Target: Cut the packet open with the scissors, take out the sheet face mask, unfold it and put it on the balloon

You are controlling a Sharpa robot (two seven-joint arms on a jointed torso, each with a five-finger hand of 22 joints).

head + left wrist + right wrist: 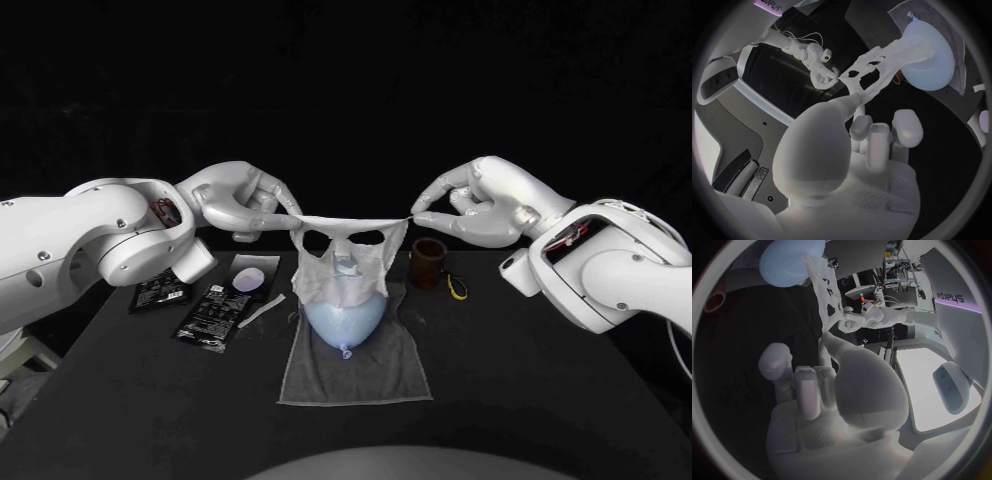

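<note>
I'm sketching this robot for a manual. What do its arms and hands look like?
Both the left arm and right arm have glossy white, rounded shells. An open gap at each wrist shows red and dark wiring. The left hand and right hand are white, with smooth bulbous casings and a dotted textured patch. The left arm's shell bears dark lettering.

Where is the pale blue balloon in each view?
Head view: pale blue balloon mid-table on the grey cloth.
Left wrist view: balloon under the mask's far end.
Right wrist view: balloon at the mask's far end.
Shared landmark: white sheet face mask, held between left hand and right hand.
</note>
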